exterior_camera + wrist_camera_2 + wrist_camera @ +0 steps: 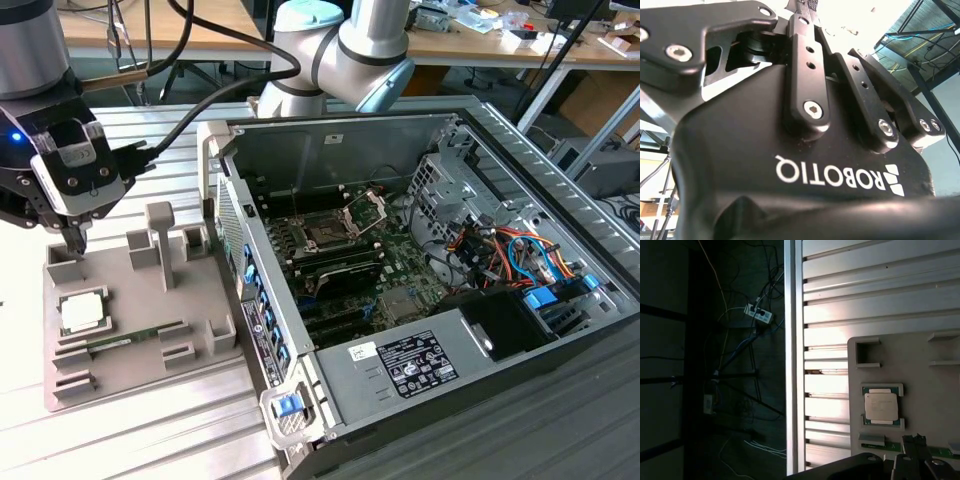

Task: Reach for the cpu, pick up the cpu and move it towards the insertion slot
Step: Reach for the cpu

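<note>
Exterior view slants down over the desk [150, 430]; first wrist view faces straight down on the shared tray [920, 370]; second wrist view hugs the tool [807, 5].

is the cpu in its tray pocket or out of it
In. The cpu lies flat in its pocket on the grey tray; the end effector hangs apart, not touching it.

The cpu [82, 312] has a pale satin metal top; the holder [125, 298] is matt grey plastic. The counter [150, 440] is ribbed, bright aluminium, and the insertion slot [326, 236] has a shiny silver metal frame.
</note>
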{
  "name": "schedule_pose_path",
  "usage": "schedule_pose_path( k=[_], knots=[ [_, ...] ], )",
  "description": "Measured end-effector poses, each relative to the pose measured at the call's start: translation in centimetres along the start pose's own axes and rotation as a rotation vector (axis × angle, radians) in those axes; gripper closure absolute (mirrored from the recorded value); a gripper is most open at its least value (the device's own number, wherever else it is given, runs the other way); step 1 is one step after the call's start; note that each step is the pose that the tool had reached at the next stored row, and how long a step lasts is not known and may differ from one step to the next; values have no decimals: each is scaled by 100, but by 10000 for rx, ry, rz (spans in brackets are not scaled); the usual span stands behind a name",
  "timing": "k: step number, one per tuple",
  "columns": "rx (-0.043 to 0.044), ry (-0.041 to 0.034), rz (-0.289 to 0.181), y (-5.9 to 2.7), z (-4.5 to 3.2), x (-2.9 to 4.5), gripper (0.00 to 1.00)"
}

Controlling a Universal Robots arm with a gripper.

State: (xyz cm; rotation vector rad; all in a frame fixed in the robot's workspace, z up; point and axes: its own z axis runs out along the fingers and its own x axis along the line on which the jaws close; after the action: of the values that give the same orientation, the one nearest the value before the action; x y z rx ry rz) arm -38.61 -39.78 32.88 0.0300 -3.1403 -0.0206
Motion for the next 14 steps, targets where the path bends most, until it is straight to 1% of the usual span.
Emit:
schedule_pose_path(
  k=[14],
  knots=[
    [4, 0, 0, 0, 25, 0, 90]
  ],
)
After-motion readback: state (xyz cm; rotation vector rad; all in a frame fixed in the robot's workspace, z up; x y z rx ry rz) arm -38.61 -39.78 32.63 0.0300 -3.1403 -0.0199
